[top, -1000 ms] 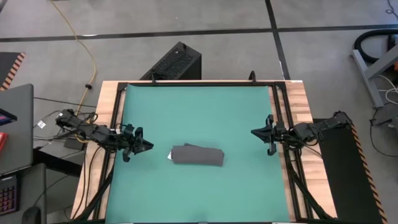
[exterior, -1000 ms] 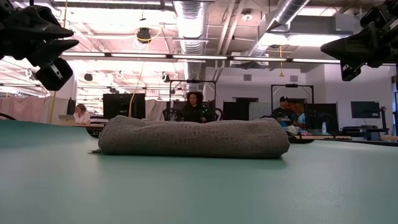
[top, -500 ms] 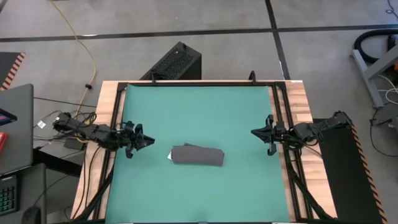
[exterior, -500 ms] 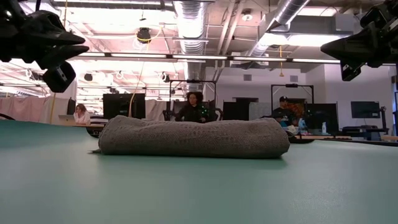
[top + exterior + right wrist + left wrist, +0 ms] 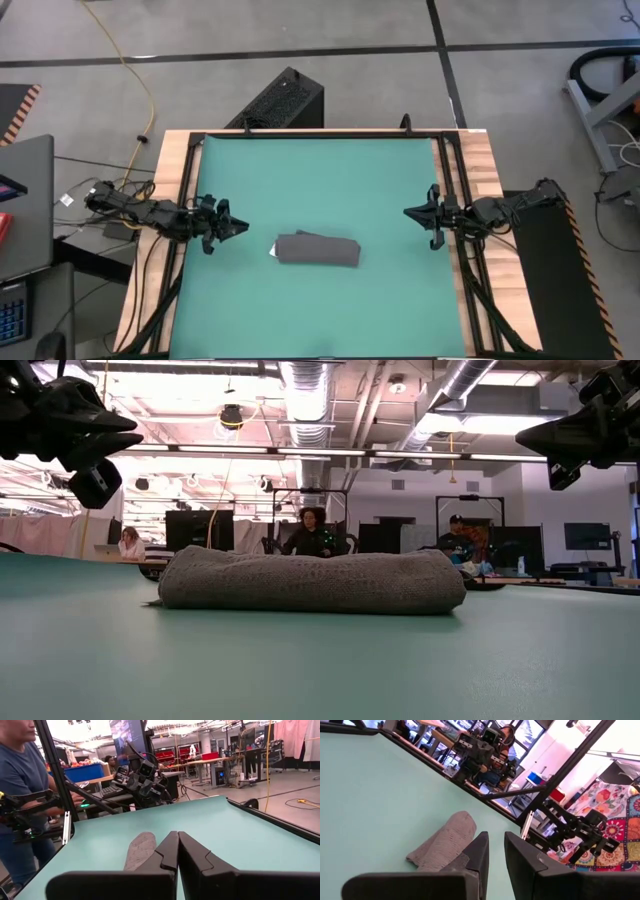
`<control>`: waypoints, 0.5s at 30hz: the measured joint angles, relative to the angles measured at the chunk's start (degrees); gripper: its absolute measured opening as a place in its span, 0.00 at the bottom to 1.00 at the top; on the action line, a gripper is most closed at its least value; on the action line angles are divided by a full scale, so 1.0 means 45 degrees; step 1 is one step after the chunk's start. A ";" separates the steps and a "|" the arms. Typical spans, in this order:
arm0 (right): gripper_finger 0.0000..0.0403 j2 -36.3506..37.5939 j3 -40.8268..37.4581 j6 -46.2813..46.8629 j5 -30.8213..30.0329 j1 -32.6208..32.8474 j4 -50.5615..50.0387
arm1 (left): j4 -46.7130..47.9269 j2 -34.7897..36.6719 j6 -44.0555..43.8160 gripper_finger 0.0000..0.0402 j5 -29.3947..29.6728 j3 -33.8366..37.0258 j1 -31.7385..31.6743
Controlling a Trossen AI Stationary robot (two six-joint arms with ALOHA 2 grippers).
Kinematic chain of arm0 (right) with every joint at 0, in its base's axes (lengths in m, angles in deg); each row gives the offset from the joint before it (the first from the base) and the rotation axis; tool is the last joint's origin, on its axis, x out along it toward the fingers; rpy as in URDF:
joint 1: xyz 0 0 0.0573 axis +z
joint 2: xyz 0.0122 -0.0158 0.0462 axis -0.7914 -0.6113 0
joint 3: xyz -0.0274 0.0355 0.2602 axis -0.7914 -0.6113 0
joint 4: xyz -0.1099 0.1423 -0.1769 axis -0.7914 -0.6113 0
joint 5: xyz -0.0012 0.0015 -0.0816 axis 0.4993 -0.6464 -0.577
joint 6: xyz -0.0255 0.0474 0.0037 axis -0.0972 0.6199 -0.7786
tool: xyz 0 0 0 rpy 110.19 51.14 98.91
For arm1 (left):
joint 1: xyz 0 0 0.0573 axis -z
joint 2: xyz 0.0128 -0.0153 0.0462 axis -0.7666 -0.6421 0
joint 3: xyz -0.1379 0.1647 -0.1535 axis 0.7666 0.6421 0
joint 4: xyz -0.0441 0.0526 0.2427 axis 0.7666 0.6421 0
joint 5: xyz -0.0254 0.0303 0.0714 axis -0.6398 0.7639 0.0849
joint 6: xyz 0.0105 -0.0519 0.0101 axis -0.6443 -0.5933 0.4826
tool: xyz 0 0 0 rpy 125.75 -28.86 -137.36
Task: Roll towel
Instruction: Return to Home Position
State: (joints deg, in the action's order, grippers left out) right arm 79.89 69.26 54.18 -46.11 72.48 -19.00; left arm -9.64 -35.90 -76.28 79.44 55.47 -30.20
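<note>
green mat (image 5: 320,170) covers most of the wooden bench (image 5: 480,150), and about the middle of it lies the towel (image 5: 317,249), dark grey and rolled into a short fat log set crosswise. it rests flat on the mat with nothing touching it. a small white tag (image 5: 273,250) pokes out at its left end. seen from bench level the roll is a low ribbed hump with rounded ends.

a little farther back, the two arms come in from the sides. the left arm (image 5: 150,213) reaches over the mat's left edge. the left jaws sit off the towel's left end, apart from it and raised clear of the mat. they stand slightly parted, with a thin strip of mat showing between them in the left wrist view. the right arm (image 5: 490,213) comes in over the right rail. the right jaws hover at the mat's right edge, well apart from the towel and also raised. they are pressed together tip to tip and hold nothing.

past the far edge of the bench a black perforated box (image 5: 285,100) stands on the grey floor (image 5: 350,30), and a yellow cable (image 5: 125,60) trails off to its left. deeper in the room a seated person (image 5: 312,532) is straight behind the towel, among dark monitors. a second person (image 5: 130,543) sits off to the left and a third person (image 5: 458,540) to the right.
</note>
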 joint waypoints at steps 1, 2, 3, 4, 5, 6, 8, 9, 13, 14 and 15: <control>0.08 0.0000 0.0000 0.0002 0.0000 0.0005 0.0000 | 0.0000 0.0000 0.0000 0.12 0.0000 0.0000 0.0000; 0.08 0.0000 0.0000 0.0002 0.0000 0.0000 0.0000 | 0.0000 0.0000 0.0000 0.12 0.0000 0.0000 0.0000; 0.08 0.0000 0.0000 0.0002 0.0000 0.0000 0.0000 | 0.0000 -0.0005 0.0000 0.12 0.0000 0.0000 0.0000; 0.08 0.0000 0.0000 0.0000 0.0000 0.0000 0.0000 | 0.0000 -0.0005 0.0000 0.12 0.0000 0.0000 0.0005; 0.08 0.0000 0.0000 -0.0003 0.0000 0.0000 0.0000 | 0.0000 -0.0005 0.0000 0.12 0.0000 0.0000 0.0014; 0.08 0.0000 0.0000 -0.0002 0.0000 0.0004 0.0000 | 0.0000 -0.0005 0.0000 0.12 0.0000 0.0000 0.0025; 0.08 0.0000 0.0005 0.0002 0.0000 0.0000 0.0000 | 0.0000 -0.0014 0.0001 0.12 -0.0001 0.0000 0.0027; 0.08 0.0000 0.0000 0.0001 0.0000 0.0004 0.0000 | -0.0005 -0.0082 0.0000 0.12 0.0000 0.0000 0.0027; 0.08 0.0000 0.0000 0.0002 0.0000 0.0003 0.0000 | -0.0005 -0.0234 0.0000 0.12 -0.0010 0.0000 0.0024; 0.08 0.0000 0.0001 0.0000 0.0000 0.0001 0.0001 | 0.0000 -0.0266 0.0000 0.12 -0.0005 0.0000 0.0029; 0.08 -0.0005 0.0000 0.0002 0.0000 0.0002 0.0005 | 0.0000 -0.0287 0.0000 0.12 -0.0018 0.0000 0.0029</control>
State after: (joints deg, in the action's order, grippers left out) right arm 79.87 69.26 54.19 -46.11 72.49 -18.98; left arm -9.64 -37.19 -76.28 79.36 55.47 -30.06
